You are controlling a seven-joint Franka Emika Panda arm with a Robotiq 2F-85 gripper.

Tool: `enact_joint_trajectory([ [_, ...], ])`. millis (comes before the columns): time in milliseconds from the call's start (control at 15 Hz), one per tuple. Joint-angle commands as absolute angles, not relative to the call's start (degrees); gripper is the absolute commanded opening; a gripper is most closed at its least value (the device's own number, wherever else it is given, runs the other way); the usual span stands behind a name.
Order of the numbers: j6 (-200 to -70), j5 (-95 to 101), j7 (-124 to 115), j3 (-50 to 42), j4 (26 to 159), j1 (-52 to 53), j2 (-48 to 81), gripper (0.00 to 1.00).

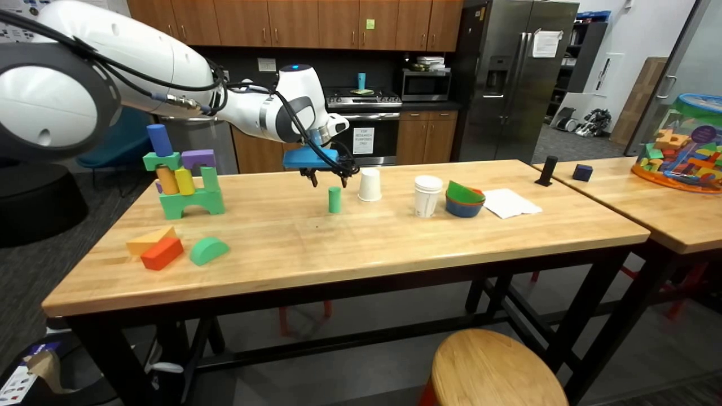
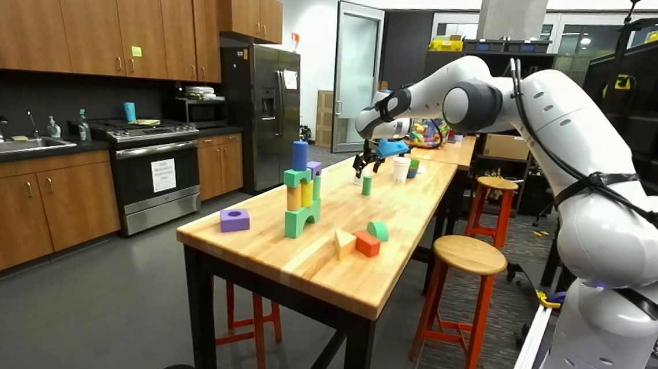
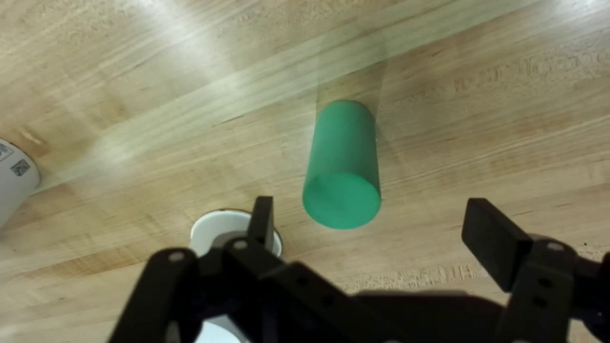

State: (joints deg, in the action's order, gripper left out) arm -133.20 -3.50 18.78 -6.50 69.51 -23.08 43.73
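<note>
My gripper (image 1: pixel 329 183) is open and empty above the table. It also shows open in an exterior view (image 2: pixel 367 167) and in the wrist view (image 3: pixel 369 212). A green cylinder block (image 3: pixel 341 190) stands upright below the fingers, nearer the left finger in the wrist view. The same cylinder shows in both exterior views (image 1: pixel 334 201) (image 2: pixel 366 186), with the fingertips just above its top. A white cup (image 1: pixel 370 185) stands upside down close beside it. In the wrist view this cup (image 3: pixel 209 231) is partly hidden by the left finger.
A block tower (image 1: pixel 194 200) and loose red (image 1: pixel 162 254), orange (image 1: pixel 149 241) and green (image 1: pixel 208 250) blocks stand at one end. A purple block (image 2: pixel 235 221) lies behind. Stacked white cups (image 1: pixel 427 197), nested bowls (image 1: pixel 463 206) and a paper napkin (image 1: pixel 512 203) are on the other side.
</note>
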Motion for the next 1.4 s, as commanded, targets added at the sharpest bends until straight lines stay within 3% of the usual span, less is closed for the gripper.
enact_joint_trajectory([
  [0, -134.7, -2.9, 17.9, -7.0, 70.0, -22.2, 43.8, 1.0],
  [1333, -135.8, -2.6, 16.2, -8.7, 71.0, -21.4, 43.4, 1.0],
])
